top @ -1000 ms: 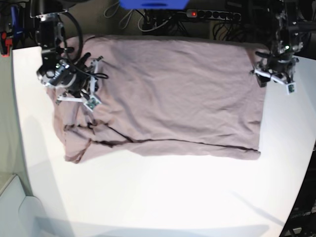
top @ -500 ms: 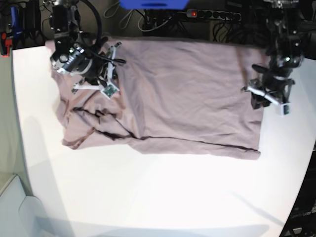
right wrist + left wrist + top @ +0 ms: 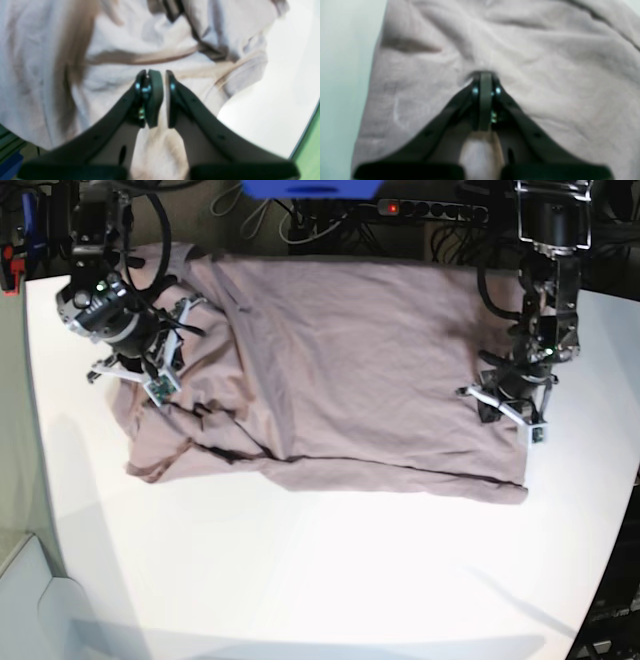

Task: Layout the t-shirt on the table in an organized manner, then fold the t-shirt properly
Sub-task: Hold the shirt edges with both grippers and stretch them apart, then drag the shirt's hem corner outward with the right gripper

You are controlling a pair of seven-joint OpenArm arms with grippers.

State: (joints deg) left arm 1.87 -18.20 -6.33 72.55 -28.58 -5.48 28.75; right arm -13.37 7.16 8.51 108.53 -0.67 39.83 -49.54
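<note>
The mauve-pink t-shirt (image 3: 340, 370) lay spread across the far half of the white worktop (image 3: 330, 580), its near hem fairly straight and its sleeve end bunched into dark folds. The left tool (image 3: 483, 81) pressed down on the shirt near its edge, jaws fully together with a pinch of cloth puckered at the tips. The right tool (image 3: 160, 82) stood narrowly parted, with shirt fabric running up between its jaws.
</note>
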